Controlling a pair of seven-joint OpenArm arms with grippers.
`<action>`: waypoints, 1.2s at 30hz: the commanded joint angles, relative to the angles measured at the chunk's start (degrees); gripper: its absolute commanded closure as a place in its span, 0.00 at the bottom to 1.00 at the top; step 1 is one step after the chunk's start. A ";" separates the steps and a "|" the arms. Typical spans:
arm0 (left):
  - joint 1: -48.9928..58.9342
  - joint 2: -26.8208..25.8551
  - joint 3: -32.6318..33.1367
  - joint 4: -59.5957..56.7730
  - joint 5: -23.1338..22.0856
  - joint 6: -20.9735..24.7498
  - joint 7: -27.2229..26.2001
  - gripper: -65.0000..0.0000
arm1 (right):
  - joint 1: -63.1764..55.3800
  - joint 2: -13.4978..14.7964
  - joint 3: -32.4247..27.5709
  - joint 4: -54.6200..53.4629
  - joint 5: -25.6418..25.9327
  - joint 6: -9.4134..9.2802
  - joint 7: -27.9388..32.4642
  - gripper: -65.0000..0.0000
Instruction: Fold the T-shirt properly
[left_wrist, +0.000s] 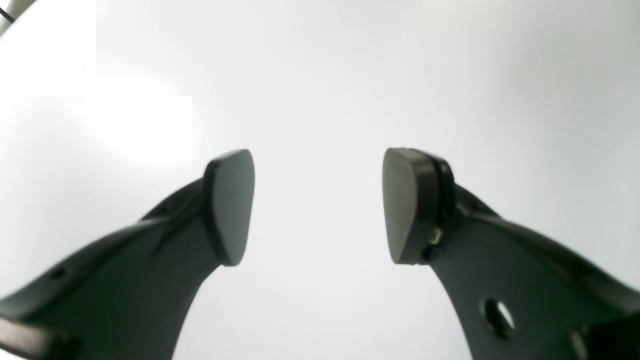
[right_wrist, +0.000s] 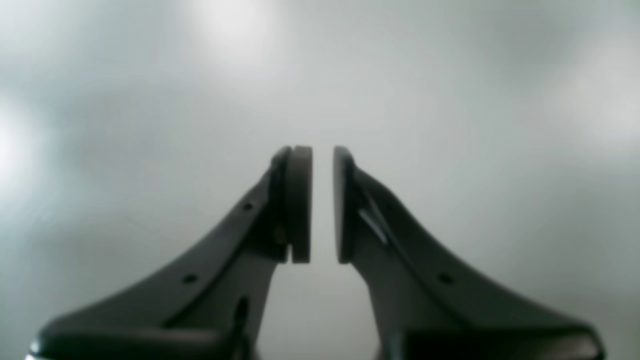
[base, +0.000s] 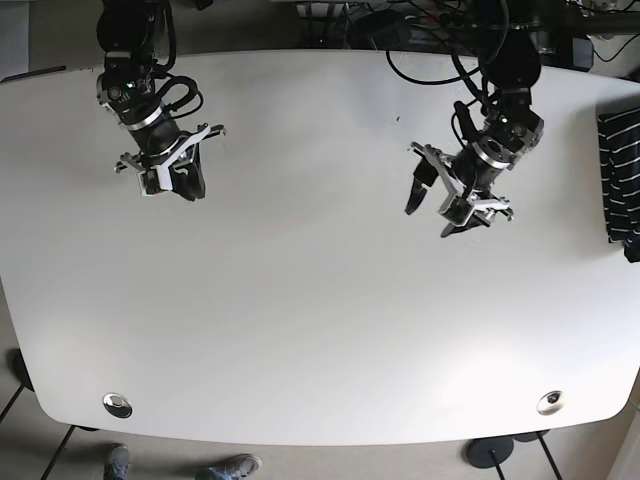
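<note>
In the base view, a dark T-shirt (base: 621, 175) with thin white stripes lies folded at the table's far right edge, partly cut off by the frame. My left gripper (base: 430, 215) hovers open over the bare white table (base: 320, 300), well to the left of the shirt. The left wrist view shows that gripper (left_wrist: 320, 200) with its pads wide apart and nothing between them. My right gripper (base: 180, 190) hangs over the table's back left, far from the shirt. In the right wrist view the right gripper (right_wrist: 322, 200) has its jaws almost together, a thin gap, holding nothing.
Two round metal grommets (base: 117, 404) (base: 549, 402) sit near the table's front edge. Cables (base: 420, 30) trail behind the back edge. A person's shoes (base: 230, 466) show on the floor below the front edge.
</note>
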 joint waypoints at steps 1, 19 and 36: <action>2.02 2.44 -0.09 3.24 -0.84 2.23 -4.21 0.43 | -1.33 0.35 0.12 0.96 -0.10 0.22 3.37 0.90; 40.00 4.11 9.94 11.68 -1.46 28.86 -31.72 0.43 | -23.83 0.00 4.69 1.05 0.86 0.22 23.68 0.90; 27.34 4.37 9.94 14.49 -1.46 28.95 -15.11 0.42 | 0.96 0.53 -9.47 4.39 4.29 0.31 -1.90 0.65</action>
